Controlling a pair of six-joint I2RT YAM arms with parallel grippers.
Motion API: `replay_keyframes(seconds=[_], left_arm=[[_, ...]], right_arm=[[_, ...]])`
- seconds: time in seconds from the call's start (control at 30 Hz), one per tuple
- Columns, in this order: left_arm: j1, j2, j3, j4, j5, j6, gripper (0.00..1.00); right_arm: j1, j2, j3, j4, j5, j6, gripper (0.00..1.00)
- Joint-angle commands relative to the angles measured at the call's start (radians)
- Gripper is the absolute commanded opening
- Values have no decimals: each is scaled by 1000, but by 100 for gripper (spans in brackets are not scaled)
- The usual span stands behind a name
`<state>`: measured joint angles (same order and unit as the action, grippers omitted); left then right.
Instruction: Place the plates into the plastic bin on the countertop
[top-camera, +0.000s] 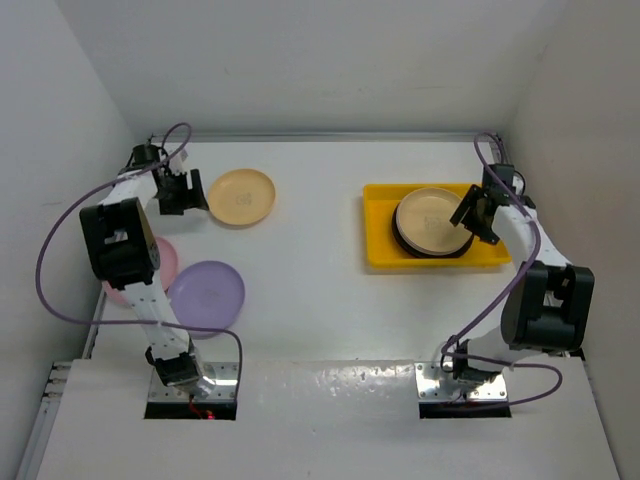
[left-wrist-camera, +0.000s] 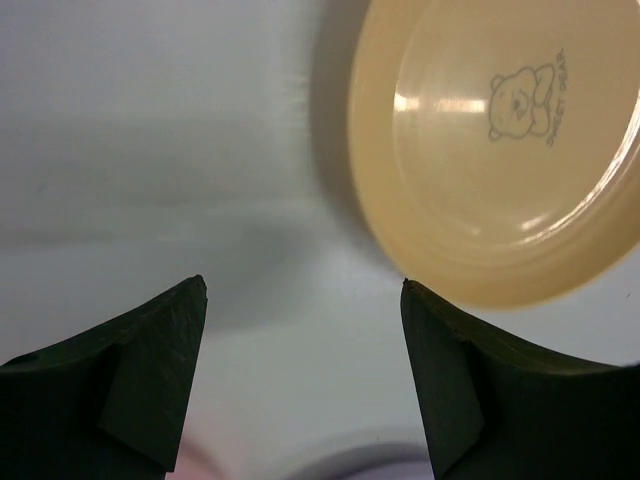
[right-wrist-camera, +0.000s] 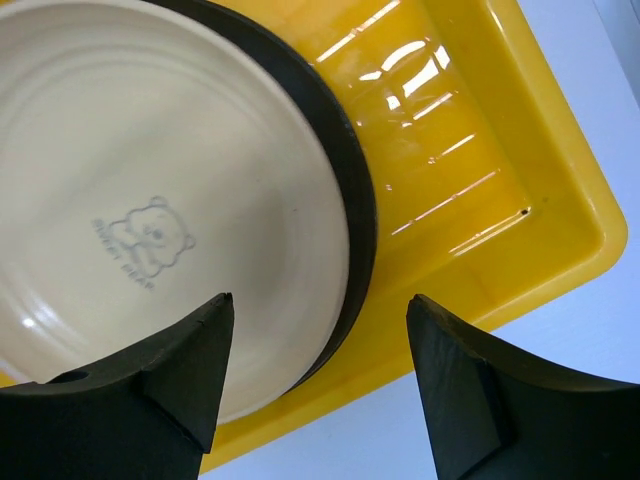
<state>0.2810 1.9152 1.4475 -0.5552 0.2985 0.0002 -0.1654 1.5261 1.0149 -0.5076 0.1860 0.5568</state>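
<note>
The big white countertop (top-camera: 320, 310) has three plates lying loose on its left side, and the yellow plastic bin (top-camera: 380, 228) sits on its right side. In the bin there is a small stack: a cream plate (top-camera: 428, 218) with a little bear on it lies on top of a dark plate (top-camera: 420, 252). Far back on the left lies a pale orange plate (top-camera: 240, 196), flat and right way up. Nearer the front is a lilac plate (top-camera: 207, 292), and just beside it a pink plate (top-camera: 165, 262) peeks out from under the left arm; I cannot tell if those two touch. The right claw (top-camera: 476, 226) hangs over the right edge of the stack, its fingers wide apart and holding nothing, so that plate looks put away. The left claw (top-camera: 203, 194) is wide too and empty, close beside the orange plate's left edge but not touching it. I think the step now is getting the orange plate. Next, the left claw should slide to the rim, pinch that thin edge and lift. The bin is well apart from it, so the carry is long, and a flat plate may slip.
</note>
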Motion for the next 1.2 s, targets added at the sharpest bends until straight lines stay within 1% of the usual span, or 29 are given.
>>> replay_keyframes(seconds=[0.0, 0.03, 0.13, 0.2, 0.3, 0.33, 0.37, 0.43, 0.47, 0.5, 0.57, 0.6, 0.67, 0.7, 0.73, 0.77, 0.83, 0.87, 0.93, 0.97, 1.03, 1.07, 1.17], left_arm=[[-31, 105, 128, 9, 175, -40, 79], [-42, 157, 187, 9, 175, -40, 79], [-92, 226, 257, 9, 119, -51, 79], [-126, 289, 301, 9, 81, -63, 76], [-160, 333, 324, -3, 19, -51, 57], [-170, 344, 324, -17, 19, -51, 50], [-171, 353, 324, -26, 30, -42, 34], [-171, 354, 324, -26, 68, -31, 17], [-183, 340, 324, -35, 82, -19, 0], [-183, 329, 333, -35, 97, -2, 0], [-221, 274, 344, -46, 155, 21, 0], [-235, 249, 344, -55, 174, 41, 0], [-273, 194, 358, -55, 246, 50, 0], [-287, 167, 370, -55, 272, 64, 0], [-301, 118, 379, -55, 296, 64, 0], [-331, 95, 395, -69, 297, 64, 0], [-365, 47, 408, -103, 275, 75, 0], [-396, 38, 409, -118, 275, 84, 0], [-420, 24, 409, -156, 275, 84, 0], [-439, 15, 409, -157, 293, 84, 0], [-451, 5, 396, -170, 315, 84, 0], [-463, -5, 386, -170, 326, 84, 0], [-474, -15, 376, -170, 356, 84, 0]], right_arm=[[29, -66, 73, -6, 21, -14, 69], [38, -78, 77, -11, 26, -14, 69], [49, -110, 68, -19, 33, -9, 69], [61, -129, 54, -20, 61, -6, 69], [84, -159, 57, -28, 95, -6, 68], [86, -167, 63, -28, 98, -15, 68], [101, -178, 67, -35, 105, -15, 67], [134, -187, 89, -39, 131, -50, 67], [186, -184, 112, -37, 142, -64, 66], [204, -184, 122, -35, 144, -77, 66], [309, -153, 161, -16, 89, -141, 66], [363, -143, 172, -9, 8, -174, 66], [427, -92, 226, 27, -49, -230, 66], [510, -68, 240, 55, -89, -236, 67], [533, -52, 254, 73, -132, -242, 67], [584, -31, 290, 113, -152, -224, 67], [609, 14, 306, 197, -221, -192, 67], [627, 70, 351, 239, -229, -157, 61], [652, 114, 430, 230, -195, -134, 57], [664, 176, 479, 193, -191, -126, 55], [661, 209, 529, 175, -152, -104, 54], [662, 250, 551, 155, -152, -97, 54], [667, 278, 562, 139, -122, -89, 49]])
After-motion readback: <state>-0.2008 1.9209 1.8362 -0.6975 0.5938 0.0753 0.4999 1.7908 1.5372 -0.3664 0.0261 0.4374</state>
